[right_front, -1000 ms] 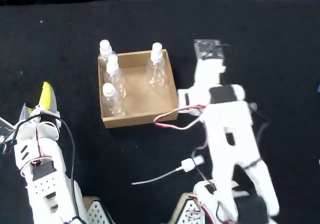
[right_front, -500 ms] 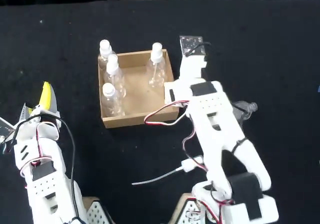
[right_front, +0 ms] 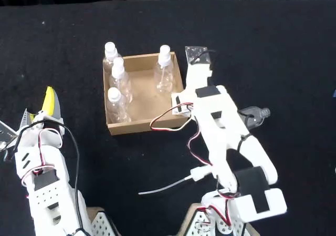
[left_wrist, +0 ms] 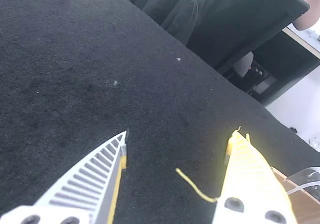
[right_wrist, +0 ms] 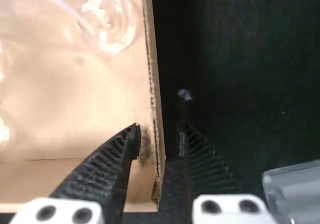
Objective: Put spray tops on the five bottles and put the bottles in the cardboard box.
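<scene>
Well off the front-left corner of the box (right_front: 144, 124), the left gripper (right_front: 37, 110) hangs over the black table (right_front: 79, 31), its yellow and white fingers spread wide with nothing between them. Four capped bottles (right_front: 119, 78) stand upright in the box. Three are in a row along its left wall, the rearmost in the back-left corner, and the fourth stands alone in the back-right corner. The middle and front right of the cardboard floor lie bare. The right gripper (right_wrist: 157, 130) sits astride the box's right wall, toward the front end. One black finger is inside over the cardboard and the other is outside over the table. The two are parted, with the wall edge in the gap, and I cannot tell whether either finger touches it. In front of the box, off its front-right corner, the loose top (right_front: 202, 171) lies flat on the table beside the right arm, its thin tube trailing off to the left. Well to the right of the box, past the right arm, the bare bottle (right_front: 255, 115) lies on its side with its open neck pointing away from the box.
</scene>
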